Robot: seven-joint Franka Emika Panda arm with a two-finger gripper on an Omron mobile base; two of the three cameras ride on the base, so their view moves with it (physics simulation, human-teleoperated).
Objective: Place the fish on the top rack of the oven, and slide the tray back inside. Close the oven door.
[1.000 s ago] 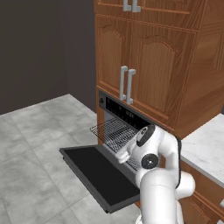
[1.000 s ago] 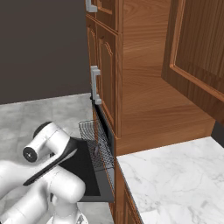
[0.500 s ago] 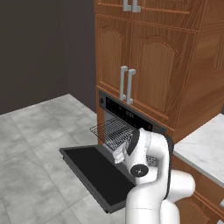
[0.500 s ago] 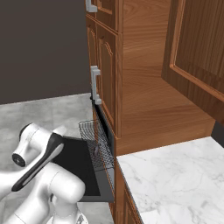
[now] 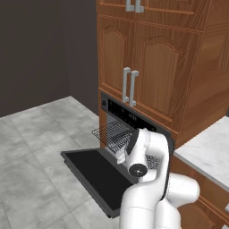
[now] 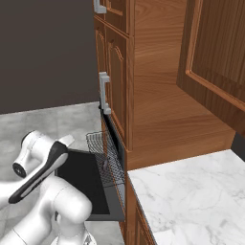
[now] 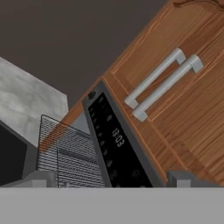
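Hovering with jaws spread and empty in front of the oven (image 5: 134, 118), I should drop toward the rack (image 5: 114, 132) pulled out over the door (image 5: 96, 172); I cannot see the fish.

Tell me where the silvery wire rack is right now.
The silvery wire rack sticks out of the black-fronted oven, above the open black oven door.

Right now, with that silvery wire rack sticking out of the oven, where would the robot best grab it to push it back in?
Probably the front bar of the silvery wire rack, reached from above the dropped-open flat black door panel. The rack lies flat and juts out over the door, so its front edge is its nearest exposed part.
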